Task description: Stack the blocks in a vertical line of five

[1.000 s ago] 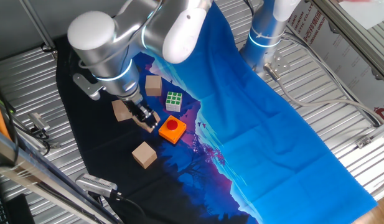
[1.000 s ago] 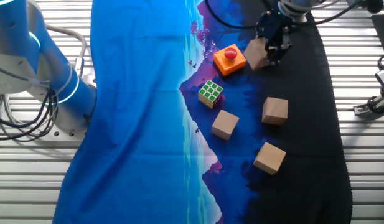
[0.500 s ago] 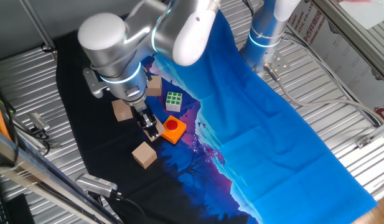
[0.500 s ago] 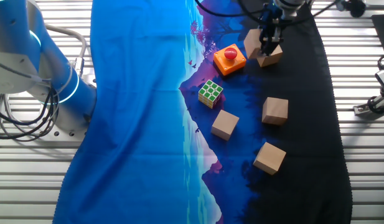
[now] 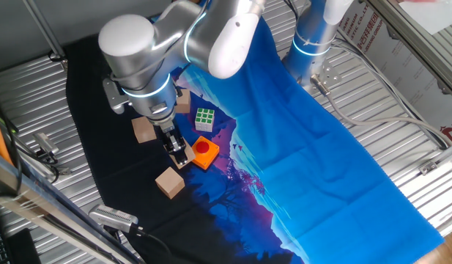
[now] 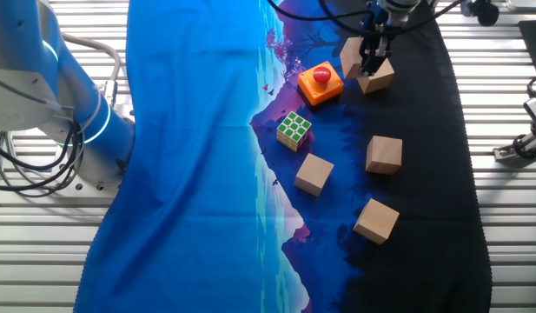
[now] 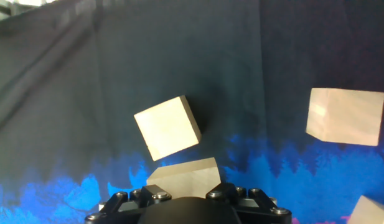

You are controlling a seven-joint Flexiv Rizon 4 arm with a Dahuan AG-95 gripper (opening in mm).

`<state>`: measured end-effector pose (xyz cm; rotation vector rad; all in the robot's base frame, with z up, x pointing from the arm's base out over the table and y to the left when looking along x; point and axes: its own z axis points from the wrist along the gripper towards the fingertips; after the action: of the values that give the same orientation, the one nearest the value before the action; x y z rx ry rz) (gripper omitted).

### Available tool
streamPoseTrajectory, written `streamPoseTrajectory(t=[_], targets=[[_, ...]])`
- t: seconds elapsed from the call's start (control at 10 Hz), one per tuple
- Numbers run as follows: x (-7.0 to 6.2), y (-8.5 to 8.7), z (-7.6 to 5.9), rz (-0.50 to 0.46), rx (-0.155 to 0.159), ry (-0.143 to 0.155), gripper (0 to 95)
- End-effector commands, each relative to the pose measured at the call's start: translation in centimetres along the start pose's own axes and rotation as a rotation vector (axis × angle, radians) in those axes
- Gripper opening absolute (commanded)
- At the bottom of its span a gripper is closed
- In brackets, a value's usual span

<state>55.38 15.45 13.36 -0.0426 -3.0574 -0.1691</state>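
Dark cloth [image 6: 424,174], block [image 6: 378,79] beneath tool [image 6: 369,66]

Bright fixed views; dim, soft hand view

Light-tan, unmarked wood is seen on the blocks [image 6: 384,155], green & white squares on the puzzle cube [image 6: 294,129], orange w/ a red round button on the flat block [image 6: 320,83], and black fading thru purple to bright blue on the cloth [image 6: 198,156].
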Motion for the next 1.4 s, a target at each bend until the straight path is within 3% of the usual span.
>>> streamPoseTrajectory(t=[0.1, 0.8, 1.2, 1.4], targets=[[-0.14, -0.02, 0.06, -0.004, 0.003, 0.002, 0.0], [-0.14, -0.01, 0.05, -0.005, 0.008, 0.008, 0.0], [-0.14, -0.01, 0.05, -0.026, 0.015, 0.035, 0.0], [-0.14, -0.01, 0.05, -0.043, 0.015, 0.034, 0.0]])
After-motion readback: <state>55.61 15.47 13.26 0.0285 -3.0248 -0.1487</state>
